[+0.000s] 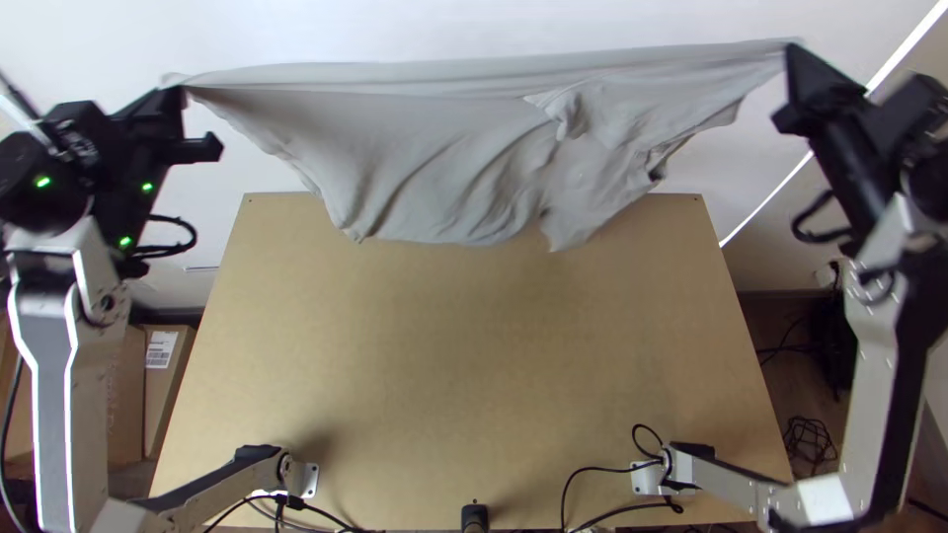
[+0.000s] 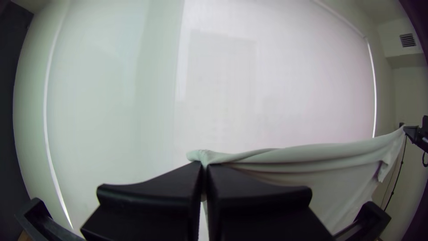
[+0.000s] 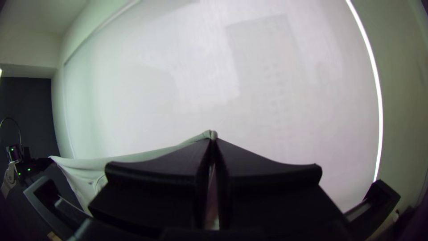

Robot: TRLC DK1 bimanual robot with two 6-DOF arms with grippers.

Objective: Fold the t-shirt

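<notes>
— Left gripper (image 1: 180,95): how wide?
— Closed down narrow, fingers (image 2: 156,192) pressed together on one end of the grey t-shirt's (image 1: 425,148) upper edge, with a small tuft of cloth poking past the tips in the left wrist view.
— And the right gripper (image 1: 793,61)?
— Just as narrow, pinching the other end of that edge.
— Between the two?
— T-shirt stretched across in the air, upper edge nearly straight, the rest hanging in loose folds, with a bunched bit nearer the right gripper.
— Whereabouts over the table (image 1: 464,355)?
— At the far edge, in the top view, lower part overlapping the wood there. Touching or apart? Impossible to tell.
</notes>
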